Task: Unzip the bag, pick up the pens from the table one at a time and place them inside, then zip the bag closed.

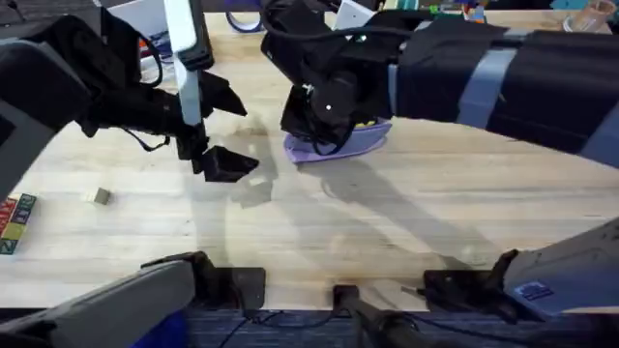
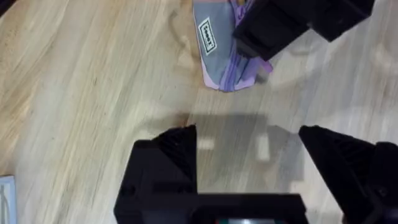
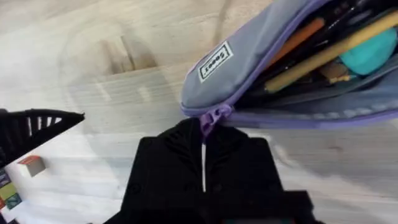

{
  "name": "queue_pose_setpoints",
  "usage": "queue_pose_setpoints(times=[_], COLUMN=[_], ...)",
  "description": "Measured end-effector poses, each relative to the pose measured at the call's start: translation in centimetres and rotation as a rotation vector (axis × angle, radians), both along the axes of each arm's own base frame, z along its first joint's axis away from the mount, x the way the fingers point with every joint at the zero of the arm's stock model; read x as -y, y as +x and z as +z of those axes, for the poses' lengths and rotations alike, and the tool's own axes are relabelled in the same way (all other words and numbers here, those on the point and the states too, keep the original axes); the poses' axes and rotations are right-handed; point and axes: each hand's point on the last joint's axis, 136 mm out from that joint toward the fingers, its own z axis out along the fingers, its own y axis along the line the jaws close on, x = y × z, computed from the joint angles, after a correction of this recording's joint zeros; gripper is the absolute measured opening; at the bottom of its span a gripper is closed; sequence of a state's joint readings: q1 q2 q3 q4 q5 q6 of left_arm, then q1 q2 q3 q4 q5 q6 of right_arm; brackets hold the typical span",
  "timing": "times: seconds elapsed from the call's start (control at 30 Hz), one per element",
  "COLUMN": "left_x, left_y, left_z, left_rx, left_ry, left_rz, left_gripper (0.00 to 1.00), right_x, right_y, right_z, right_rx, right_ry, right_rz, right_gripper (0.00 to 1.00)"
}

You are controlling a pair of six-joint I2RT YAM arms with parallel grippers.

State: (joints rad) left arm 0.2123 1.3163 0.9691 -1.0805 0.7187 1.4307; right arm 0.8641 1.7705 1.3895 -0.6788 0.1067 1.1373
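The bag (image 1: 353, 145), a lilac and grey pouch, lies on the table (image 1: 387, 232) just beyond the middle. My right gripper (image 3: 204, 134) reaches across to the pouch's near end and is shut on the purple zipper pull (image 3: 208, 118). The bag (image 3: 261, 62) gapes open along its top. Inside it lie a yellow pen (image 3: 336, 50), an orange stick and a teal-green item (image 3: 373, 53). My left gripper (image 1: 227, 164) hovers open over bare wood, left of the bag (image 2: 217, 56), its fingers (image 2: 171, 152) wide apart and holding nothing.
A small wooden block (image 1: 96, 196) and a stack of coloured blocks (image 1: 14, 224) sit near the left edge. Assorted clutter lines the far edge of the table. The right arm's dark body (image 1: 503, 77) spans the right side above the wood.
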Motion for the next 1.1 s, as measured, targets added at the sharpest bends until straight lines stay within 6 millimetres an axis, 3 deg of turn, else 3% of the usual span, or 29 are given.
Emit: queue_pose_setpoints(times=[0.37,1.03,1.1], left_x=[0.9,7.9,8.4], left_y=[0.8,3.2,3.5], left_z=[0.8,-3.6,-3.8], left_rx=[0.046,-0.037,-0.036], left_ry=[-0.061,-0.278,-0.296], left_rz=[-0.019,-0.217,-0.223], left_gripper=[0.993,0.996,0.942], right_x=[2.5,2.6,2.7], right_y=[1.8,1.8,1.9], right_z=[5.1,5.4,5.4], right_rx=[0.085,0.097,0.097], right_ry=[0.082,0.075,0.075], right_rz=[-0.022,0.014,0.013], right_gripper=[0.031,0.030,0.031])
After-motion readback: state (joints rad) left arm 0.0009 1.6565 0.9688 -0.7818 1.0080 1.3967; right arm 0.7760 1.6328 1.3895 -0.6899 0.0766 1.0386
